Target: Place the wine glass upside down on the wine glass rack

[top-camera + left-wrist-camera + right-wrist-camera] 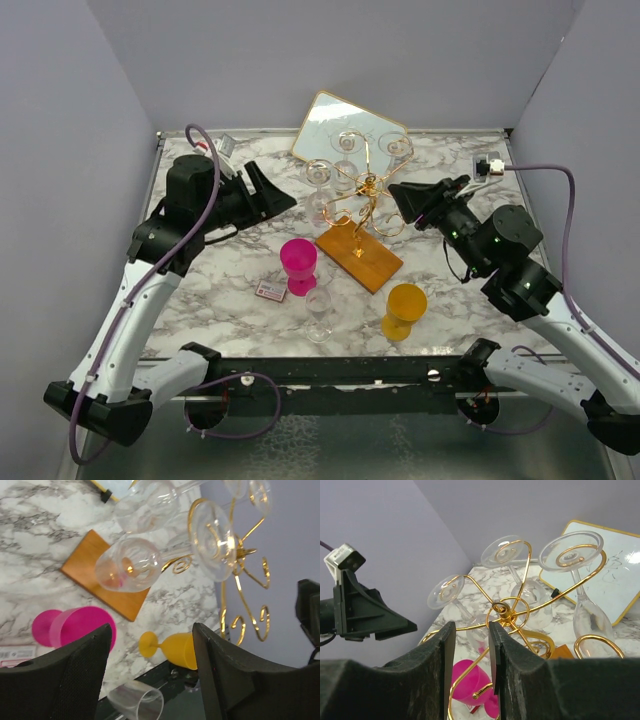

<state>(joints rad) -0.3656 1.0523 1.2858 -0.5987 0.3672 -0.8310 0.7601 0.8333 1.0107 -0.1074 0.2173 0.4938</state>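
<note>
The gold wire rack [365, 195] stands mid-table on its orange-brown wooden base [362, 258]. Three clear wine glasses hang upside down on it, one of them at the left [318, 176]. Another clear wine glass [319, 312] stands upright near the front edge; it also shows in the left wrist view [135, 700]. My left gripper [268, 190] is partly open and empty, left of the rack [240, 580]. My right gripper [400, 197] is at the rack's right side, jaws a narrow gap apart [472, 630], holding nothing. The rack's stem top [501, 611] is just beyond them.
A pink cup [298, 262] and a small card [271, 290] sit left of the base. A yellow cup [404, 308] stands front right. A gold-framed board [345, 122] leans at the back wall. Grey walls close in left, right and back.
</note>
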